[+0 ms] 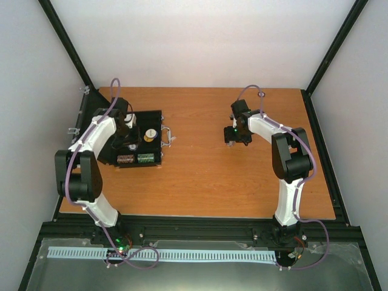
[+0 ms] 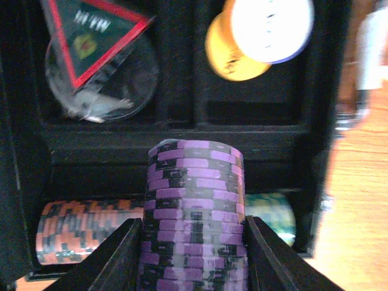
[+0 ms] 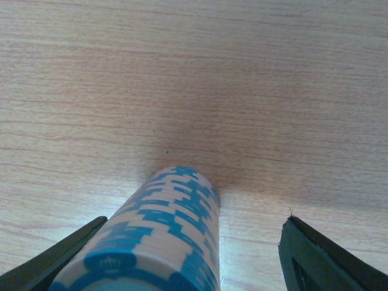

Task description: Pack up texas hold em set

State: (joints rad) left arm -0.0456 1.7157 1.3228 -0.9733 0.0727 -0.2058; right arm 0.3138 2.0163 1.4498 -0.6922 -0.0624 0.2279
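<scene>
The open black case [image 1: 155, 116] lies at the table's left. My left gripper [image 2: 193, 221] hangs over its near row, shut on a purple chip stack [image 2: 194, 176], with both fingers against the stack's sides. An orange chip stack [image 2: 79, 230] and a green one [image 2: 274, 215] lie in the near row. A dark red-edged triangular token [image 2: 91, 36] sits on a clear disc. Yellow [image 2: 225, 56] and white [image 2: 273, 27] dealer discs fill the far compartment. My right gripper [image 3: 195, 219] stands open around a blue-and-white chip stack [image 3: 163, 236] on the bare wood. The stack is close to the left finger, and the right finger is clear of it.
The case's silver handle [image 1: 168, 136] points toward the table's middle. Bare wooden tabletop [image 1: 242, 182] spreads between the case and the right gripper [image 1: 236, 134]. White walls and black frame posts close in the back and sides.
</scene>
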